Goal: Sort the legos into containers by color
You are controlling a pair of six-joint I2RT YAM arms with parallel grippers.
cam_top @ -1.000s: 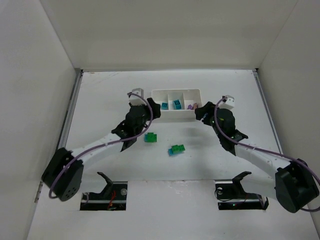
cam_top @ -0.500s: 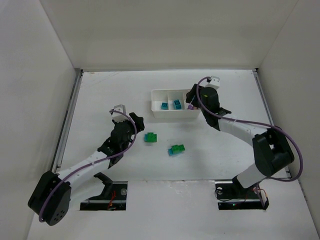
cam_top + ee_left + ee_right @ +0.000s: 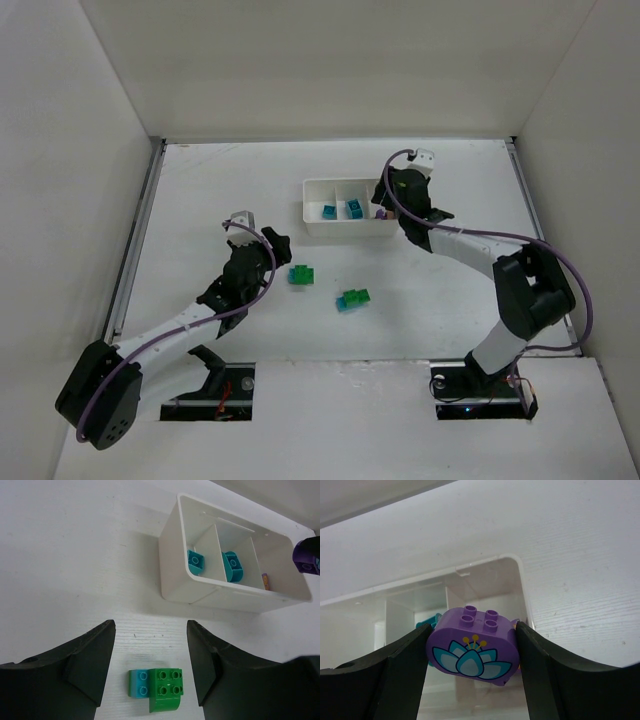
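Observation:
The white tray point(image 3: 350, 181) has three compartments. One teal brick lies in the left one point(image 3: 329, 211) and one in the middle one point(image 3: 354, 208). My right gripper point(image 3: 385, 203) is shut on a purple lotus-print brick point(image 3: 472, 647), held over the tray's right compartment point(image 3: 485, 565), where another purple piece point(image 3: 266, 581) lies. My left gripper point(image 3: 272, 243) is open and empty, its fingers point(image 3: 95, 650) on either side above a green-and-teal clump point(image 3: 156, 688) on the table. That clump point(image 3: 300, 274) and a second green-and-teal clump point(image 3: 352, 299) lie in front of the tray.
White walls enclose the table on the left, back and right. A metal rail point(image 3: 140, 230) runs along the table's left edge. Both arm bases sit at the near edge.
My left gripper has drawn back from the tray's left end toward the near left. My right arm has moved over the tray's right end with the purple brick.

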